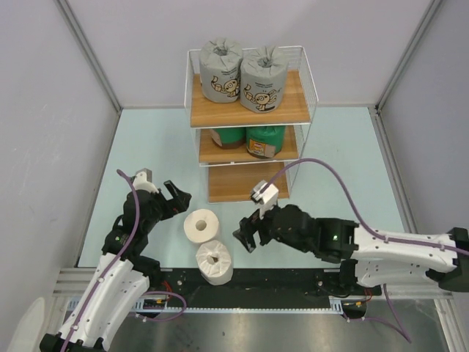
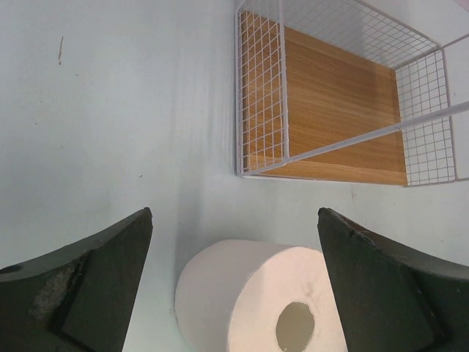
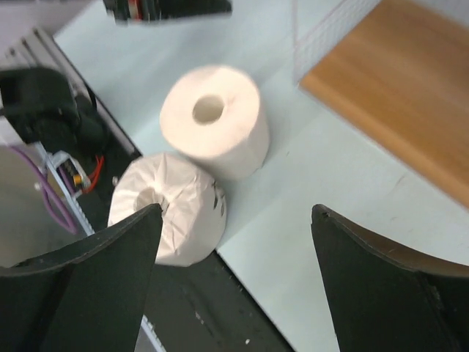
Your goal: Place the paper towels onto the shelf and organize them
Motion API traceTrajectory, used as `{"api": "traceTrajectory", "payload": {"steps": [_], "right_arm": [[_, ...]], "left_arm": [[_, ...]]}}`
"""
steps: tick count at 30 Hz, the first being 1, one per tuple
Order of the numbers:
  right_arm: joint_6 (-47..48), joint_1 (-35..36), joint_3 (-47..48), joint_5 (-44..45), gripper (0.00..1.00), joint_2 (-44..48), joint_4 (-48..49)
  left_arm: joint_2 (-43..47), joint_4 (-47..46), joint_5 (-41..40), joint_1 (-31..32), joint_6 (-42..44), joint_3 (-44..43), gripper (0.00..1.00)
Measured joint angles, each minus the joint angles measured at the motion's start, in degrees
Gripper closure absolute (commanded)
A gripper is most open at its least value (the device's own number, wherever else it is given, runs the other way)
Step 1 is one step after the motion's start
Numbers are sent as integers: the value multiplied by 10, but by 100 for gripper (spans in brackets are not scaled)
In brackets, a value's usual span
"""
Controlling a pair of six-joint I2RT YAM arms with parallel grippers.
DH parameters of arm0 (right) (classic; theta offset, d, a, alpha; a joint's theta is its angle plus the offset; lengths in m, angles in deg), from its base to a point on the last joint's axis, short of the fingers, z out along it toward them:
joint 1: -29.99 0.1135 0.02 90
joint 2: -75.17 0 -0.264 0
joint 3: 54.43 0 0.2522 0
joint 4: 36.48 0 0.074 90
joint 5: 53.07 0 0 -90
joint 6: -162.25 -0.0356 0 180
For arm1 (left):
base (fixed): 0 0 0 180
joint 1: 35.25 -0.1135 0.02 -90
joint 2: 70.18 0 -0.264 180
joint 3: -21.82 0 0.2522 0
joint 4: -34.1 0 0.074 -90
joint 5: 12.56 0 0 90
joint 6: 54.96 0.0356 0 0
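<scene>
— Two claws are here. What is the left claw (image 1: 176, 196) doing?
— It is wide open and holds nothing. Just to its right, the white rolls (image 1: 201, 224) sit on the table (image 1: 146, 139). One is near that claw. The other (image 1: 214, 262) is by the table's near edge.
— And the right claw (image 1: 246, 236)?
— It is on the other side of them, open too, with nothing in it.
— Is the shelf (image 1: 293, 110) full?
— No. Two grey rolls (image 1: 220, 70) are on top and two green rolls (image 1: 265, 139) are in the middle. The bottom board (image 1: 234, 187) is bare.
— How will a white roll feel?
— Light and soft, I think, with a slippery wrap. Pinch it across its round sides, not too hard, or it may squash.
</scene>
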Motion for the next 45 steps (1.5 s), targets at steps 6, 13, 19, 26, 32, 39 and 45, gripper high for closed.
{"api": "traceTrajectory", "payload": {"steps": [6,13,19,26,32,39,45], "right_arm": [[-61,24,-12,14,11,-105,49],[-172,-42,-13,-7,11,-162,108],[-213,-71,-2,-43,11,-233,142],[-235,-71,12,-79,12,-293,143],[-240,-71,14,-99,12,-301,151],[-240,-77,45,-115,13,-328,170],[-235,-77,73,-104,14,-345,158]], "left_arm": [[0,0,0,0,0,0,0],[0,-1,0,0,0,2,0],[0,-2,0,0,0,2,0],[1,-6,0,0,0,8,0],[1,-11,6,0,0,9,0],[3,-13,17,0,0,9,1],[5,-17,20,0,0,9,0]]}}
